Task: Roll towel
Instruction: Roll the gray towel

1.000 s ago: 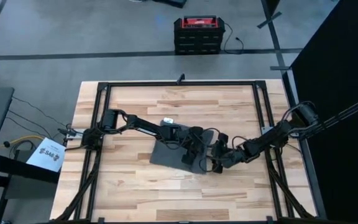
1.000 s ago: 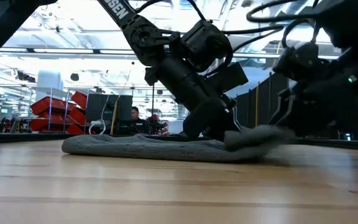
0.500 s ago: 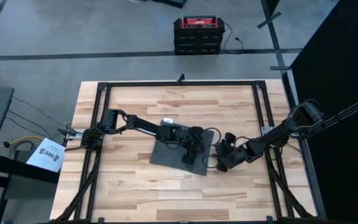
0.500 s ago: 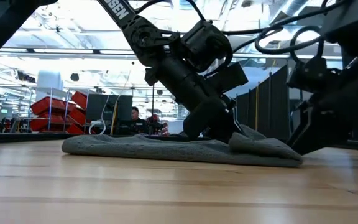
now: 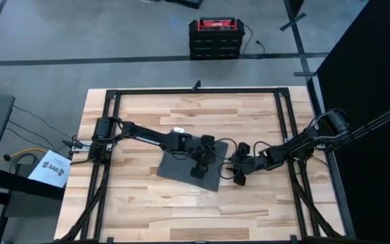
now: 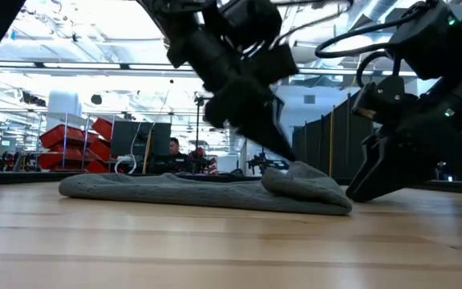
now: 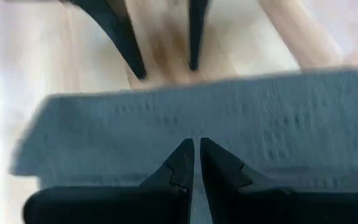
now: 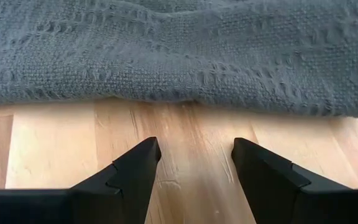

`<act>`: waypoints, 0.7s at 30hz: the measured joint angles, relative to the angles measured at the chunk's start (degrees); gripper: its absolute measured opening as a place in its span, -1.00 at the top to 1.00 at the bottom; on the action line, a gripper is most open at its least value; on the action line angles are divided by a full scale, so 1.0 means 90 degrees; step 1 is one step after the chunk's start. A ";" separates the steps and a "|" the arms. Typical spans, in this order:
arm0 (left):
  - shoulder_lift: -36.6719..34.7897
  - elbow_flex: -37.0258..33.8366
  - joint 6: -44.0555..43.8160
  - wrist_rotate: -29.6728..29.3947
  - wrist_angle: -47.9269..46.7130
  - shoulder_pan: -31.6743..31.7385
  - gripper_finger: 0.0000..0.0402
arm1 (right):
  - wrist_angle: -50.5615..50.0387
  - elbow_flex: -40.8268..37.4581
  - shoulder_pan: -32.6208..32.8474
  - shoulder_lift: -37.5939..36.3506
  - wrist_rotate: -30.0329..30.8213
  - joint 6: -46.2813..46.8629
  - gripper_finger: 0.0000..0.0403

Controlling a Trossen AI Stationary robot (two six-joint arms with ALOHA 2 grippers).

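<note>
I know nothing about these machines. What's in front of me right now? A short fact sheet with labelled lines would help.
Setting: wooden table inside a black frame
Cloth: dark grey towel lying mostly flat, bunched up at the edge nearest the right arm
Left gripper: fingers almost together, over the towel; nothing visibly pinched
Right gripper: open, low over bare wood, just short of the towel's edge
Rolling: not yet visible
Background: red and black box on the floor
</note>
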 joint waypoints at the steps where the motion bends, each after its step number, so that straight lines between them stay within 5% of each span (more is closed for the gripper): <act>1: 0.0104 0.0007 0.0044 0.0000 0.0136 -0.0004 0.93 | 0.0011 0.0000 -0.0011 0.0002 -0.0011 -0.0048 -0.01; 11: 0.1185 0.0095 -0.0021 0.0017 0.0535 0.0028 0.93 | 0.0240 -0.0007 -0.0077 0.0016 -0.0152 -0.0137 -0.01; 21: 0.1296 0.0068 -0.0181 -0.0008 0.1115 -0.0038 0.93 | 0.0502 0.0138 -0.0321 0.0040 -0.0308 -0.0969 -0.01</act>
